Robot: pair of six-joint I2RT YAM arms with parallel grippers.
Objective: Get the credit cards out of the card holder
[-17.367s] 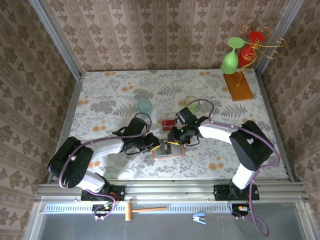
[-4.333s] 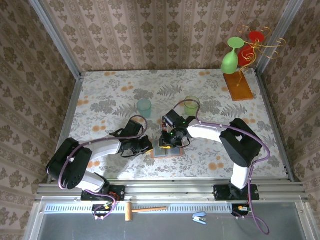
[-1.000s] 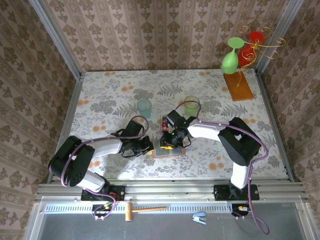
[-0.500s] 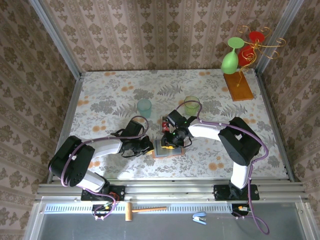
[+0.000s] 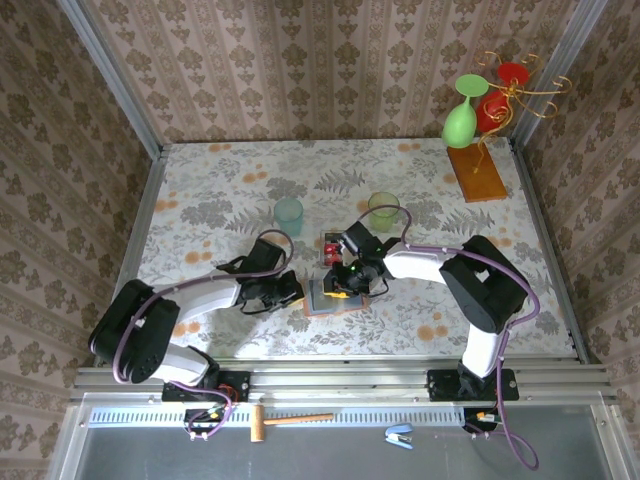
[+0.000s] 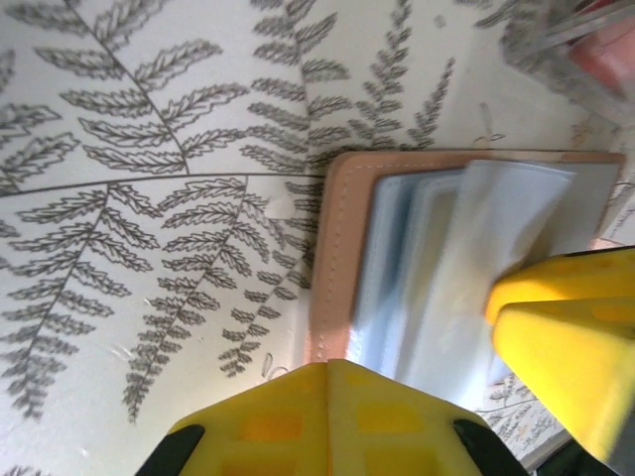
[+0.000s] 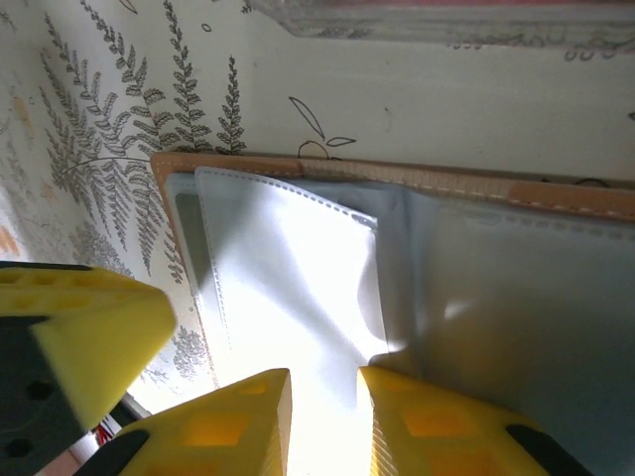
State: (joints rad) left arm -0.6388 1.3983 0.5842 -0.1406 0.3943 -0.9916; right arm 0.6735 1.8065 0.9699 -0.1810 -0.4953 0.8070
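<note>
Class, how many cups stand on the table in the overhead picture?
2: a teal cup left of centre and a green cup to its right. Others may be hidden.

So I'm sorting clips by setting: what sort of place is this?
Probably a robot test cell dressed like a home: wallpapered walls set in metal posts, a floral-print table, and two arms bolted to a rail.

Table: open room far left and near right. Teal cup and green cup stand just beyond wallet, red cards in their gap. Glass stand blocks far right corner.
</note>
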